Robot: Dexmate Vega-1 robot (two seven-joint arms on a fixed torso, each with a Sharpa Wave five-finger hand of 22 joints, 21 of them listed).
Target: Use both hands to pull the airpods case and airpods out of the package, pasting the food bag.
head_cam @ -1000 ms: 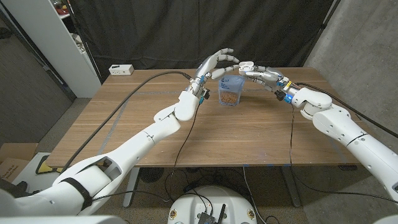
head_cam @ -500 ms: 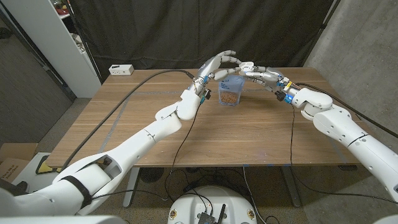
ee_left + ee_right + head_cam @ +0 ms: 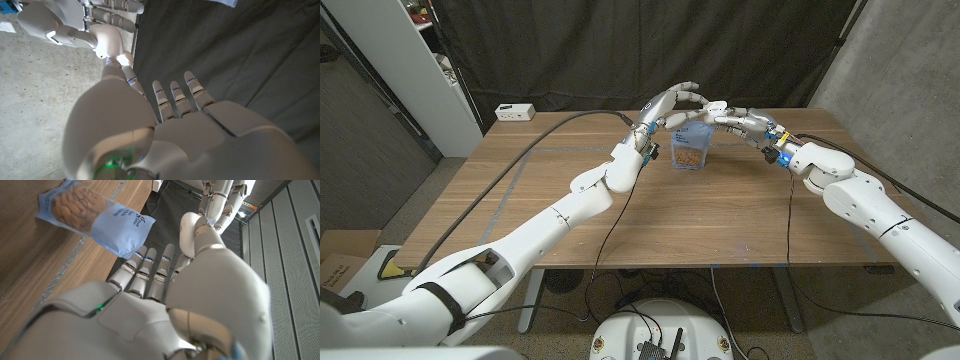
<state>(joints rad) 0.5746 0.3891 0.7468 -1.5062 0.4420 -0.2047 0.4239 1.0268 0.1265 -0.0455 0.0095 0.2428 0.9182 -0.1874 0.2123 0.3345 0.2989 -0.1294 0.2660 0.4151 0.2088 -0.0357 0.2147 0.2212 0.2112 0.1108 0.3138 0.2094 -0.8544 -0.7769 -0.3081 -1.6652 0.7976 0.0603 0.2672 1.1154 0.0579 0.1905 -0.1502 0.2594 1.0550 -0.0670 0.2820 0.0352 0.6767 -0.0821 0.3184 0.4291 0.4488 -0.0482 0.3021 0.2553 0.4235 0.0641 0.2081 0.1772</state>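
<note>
A small white airpods case (image 3: 716, 104) is held in the air by my right hand (image 3: 738, 119), pinched at its fingertips above the food bag. In the right wrist view the case (image 3: 190, 226) sits at the tip of my thumb. My left hand (image 3: 670, 103) reaches in from the other side with its fingers spread, and its thumb tip touches the case (image 3: 107, 42). The food bag (image 3: 691, 148), blue with a clear window of nuts, stands upright on the wooden table (image 3: 620, 215) just below both hands and also appears as a blue pouch (image 3: 95, 217).
A white box (image 3: 515, 112) lies near the table's far left edge. Black cables (image 3: 520, 165) run along both arms over the table. Blue tape lines (image 3: 505, 205) mark the table's left part. A white shelf (image 3: 445, 75) stands beyond the left side.
My left hand has moved right until its fingertips meet the case. My right hand has held still with the case. The food bag has stayed in place.
</note>
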